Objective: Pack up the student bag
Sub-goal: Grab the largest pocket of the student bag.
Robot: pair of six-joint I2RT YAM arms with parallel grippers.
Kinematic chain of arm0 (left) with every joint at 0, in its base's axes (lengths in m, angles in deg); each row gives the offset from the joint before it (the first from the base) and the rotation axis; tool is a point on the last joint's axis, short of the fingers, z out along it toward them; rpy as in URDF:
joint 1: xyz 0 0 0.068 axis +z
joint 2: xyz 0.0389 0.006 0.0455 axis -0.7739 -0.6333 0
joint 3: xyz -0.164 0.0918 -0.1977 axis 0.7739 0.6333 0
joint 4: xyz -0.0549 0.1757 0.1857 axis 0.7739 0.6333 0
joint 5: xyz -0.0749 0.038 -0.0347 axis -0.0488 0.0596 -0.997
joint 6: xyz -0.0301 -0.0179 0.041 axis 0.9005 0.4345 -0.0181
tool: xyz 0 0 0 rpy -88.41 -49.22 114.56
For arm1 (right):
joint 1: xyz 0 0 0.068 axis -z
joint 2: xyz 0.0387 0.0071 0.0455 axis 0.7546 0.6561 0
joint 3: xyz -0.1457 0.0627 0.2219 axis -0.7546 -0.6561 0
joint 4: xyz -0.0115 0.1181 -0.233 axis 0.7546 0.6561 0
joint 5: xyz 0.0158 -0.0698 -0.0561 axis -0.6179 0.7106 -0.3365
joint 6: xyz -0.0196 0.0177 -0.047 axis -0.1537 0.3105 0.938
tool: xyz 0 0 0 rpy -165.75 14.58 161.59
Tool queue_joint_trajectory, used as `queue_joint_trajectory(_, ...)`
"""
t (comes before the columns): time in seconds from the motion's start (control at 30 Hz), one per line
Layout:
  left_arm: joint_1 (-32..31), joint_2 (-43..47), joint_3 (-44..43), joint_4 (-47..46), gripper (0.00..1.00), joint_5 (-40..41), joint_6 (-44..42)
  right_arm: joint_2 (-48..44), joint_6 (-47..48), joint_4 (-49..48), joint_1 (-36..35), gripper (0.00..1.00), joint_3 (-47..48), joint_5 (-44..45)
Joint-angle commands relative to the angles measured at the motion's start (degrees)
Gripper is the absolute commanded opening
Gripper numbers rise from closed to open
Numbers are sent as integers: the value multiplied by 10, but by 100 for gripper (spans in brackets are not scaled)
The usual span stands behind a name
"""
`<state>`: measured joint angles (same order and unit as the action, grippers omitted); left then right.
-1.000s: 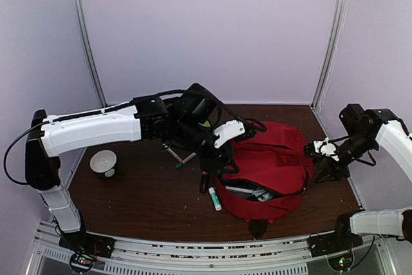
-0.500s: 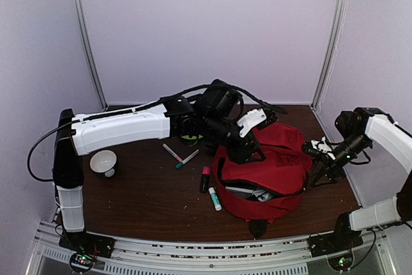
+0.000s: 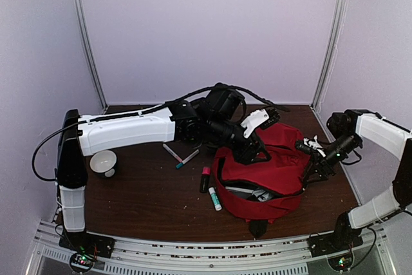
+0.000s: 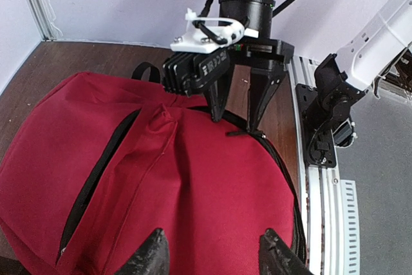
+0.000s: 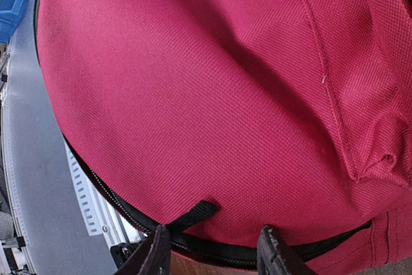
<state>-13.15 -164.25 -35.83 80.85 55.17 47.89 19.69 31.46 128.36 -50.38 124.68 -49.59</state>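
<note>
1. The student bag [image 3: 273, 170] lies on its side on the right half of the table [image 3: 141, 201], its unzipped mouth facing the near edge.
2. The left gripper [image 3: 252, 154] hangs over the bag's upper left part. In the left wrist view its fingers stand moderately apart just above the red fabric and clasp nothing.
3. The right gripper [image 3: 313, 164] sits at the bag's right rim. Its fingers, also apart, point down at the black zipper seam.
4. A black zipper pull [image 5: 193, 214] lies between the right fingertips, nearer one of them, and is not pinched.
5. A white bowl [image 3: 103, 161] stands well apart at the left; loose markers [image 3: 180, 156] lie between bowl and bag.
</note>
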Motion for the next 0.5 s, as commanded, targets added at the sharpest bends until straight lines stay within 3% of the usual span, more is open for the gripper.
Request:
queue_joint_trajectory(0.0,-2,2,11,-33,50,1,8,5,-26,-9,-18,47,-7,-9)
queue_joint_trajectory(0.47,-3,-1,27,-56,50,21,3,-1,33,57,-53,44,-17,-29)
